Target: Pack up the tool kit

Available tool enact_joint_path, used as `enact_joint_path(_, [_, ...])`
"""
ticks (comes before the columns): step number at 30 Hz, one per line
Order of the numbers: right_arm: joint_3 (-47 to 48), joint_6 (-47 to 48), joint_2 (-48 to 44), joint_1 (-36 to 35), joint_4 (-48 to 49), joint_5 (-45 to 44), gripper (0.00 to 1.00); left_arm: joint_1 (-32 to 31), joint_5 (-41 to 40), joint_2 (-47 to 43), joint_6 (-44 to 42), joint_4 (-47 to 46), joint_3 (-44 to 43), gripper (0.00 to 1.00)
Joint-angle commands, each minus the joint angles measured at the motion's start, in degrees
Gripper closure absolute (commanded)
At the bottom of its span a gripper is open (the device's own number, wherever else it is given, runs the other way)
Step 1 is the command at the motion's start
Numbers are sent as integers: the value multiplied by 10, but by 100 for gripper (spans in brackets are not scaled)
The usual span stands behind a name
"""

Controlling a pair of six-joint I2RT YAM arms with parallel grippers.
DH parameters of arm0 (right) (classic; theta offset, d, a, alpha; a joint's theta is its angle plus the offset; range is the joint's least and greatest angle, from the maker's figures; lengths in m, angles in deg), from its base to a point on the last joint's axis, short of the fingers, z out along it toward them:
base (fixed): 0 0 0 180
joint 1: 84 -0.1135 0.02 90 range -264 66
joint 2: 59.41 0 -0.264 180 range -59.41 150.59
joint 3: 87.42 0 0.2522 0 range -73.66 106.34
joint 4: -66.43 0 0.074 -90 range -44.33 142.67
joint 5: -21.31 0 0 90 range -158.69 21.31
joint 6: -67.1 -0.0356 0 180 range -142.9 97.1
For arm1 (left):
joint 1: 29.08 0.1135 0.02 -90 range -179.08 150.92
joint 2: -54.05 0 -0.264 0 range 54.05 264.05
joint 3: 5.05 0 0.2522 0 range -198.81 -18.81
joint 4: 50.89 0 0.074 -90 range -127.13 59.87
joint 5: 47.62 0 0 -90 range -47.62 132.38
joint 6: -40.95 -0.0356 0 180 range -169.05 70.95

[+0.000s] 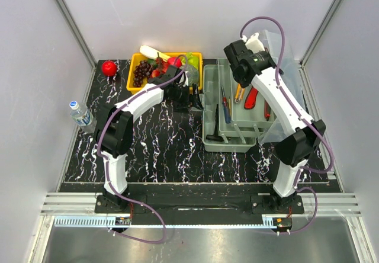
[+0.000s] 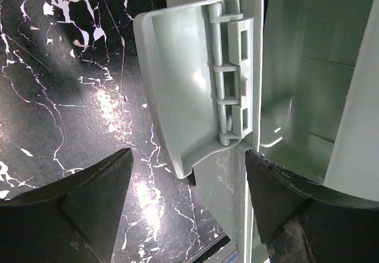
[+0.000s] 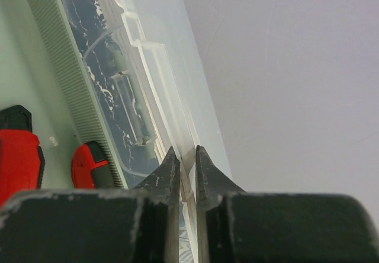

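The toolbox [image 1: 211,91] is seen on the right half of the black, white-veined table [image 1: 166,150], open, with its long side running away from the arms. Its clear lid [image 1: 288,73] is stood up along the far right side of the box, close to the right wall. The thin free edge of that lid is pinched by the right gripper [image 3: 188,156]; in the right wrist view the two fingertips are pressed almost together with the lid's rim caught between them. Inside the box, red-handled pliers [image 1: 251,97] are laid in the right part of the tray, a slim screwdriver [image 1: 225,106] is laid nearer the middle, and a yellow-orange handle [image 1: 238,91] is seen between them. Two red handles are also glimpsed at the left of the right wrist view, just beside the ribbed inner wall. The left gripper [image 2: 188,171] is held over the box's left outer wall, its jaws spread wide with nothing grasped; a grey-green hinged flap [image 2: 177,85] on that wall is framed between the two fingers without being touched by either. A yellow tray [image 1: 132,86] of fruit is placed at the back of the table, just left of the box. A red apple [image 1: 109,67] is set at the back left corner, and a water bottle [image 1: 80,114] is stood on the table by its left edge.
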Motion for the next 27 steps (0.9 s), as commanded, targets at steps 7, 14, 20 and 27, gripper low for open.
enact_joint_path(7, [36,-127,34,-63,53,-100,75,-9,18,8,7,-13,10,20])
enact_joint_path(14, [-19,-100,33,-100,125,-134,74,-3,60,5,18,-45,32,20])
enact_joint_path(20, [-79,-57,20,-122,209,-165,78,-1,69,7,19,-49,37,20])
enact_joint_path(27, [-116,71,17,-146,370,-191,79,0,69,4,20,-52,45,20])
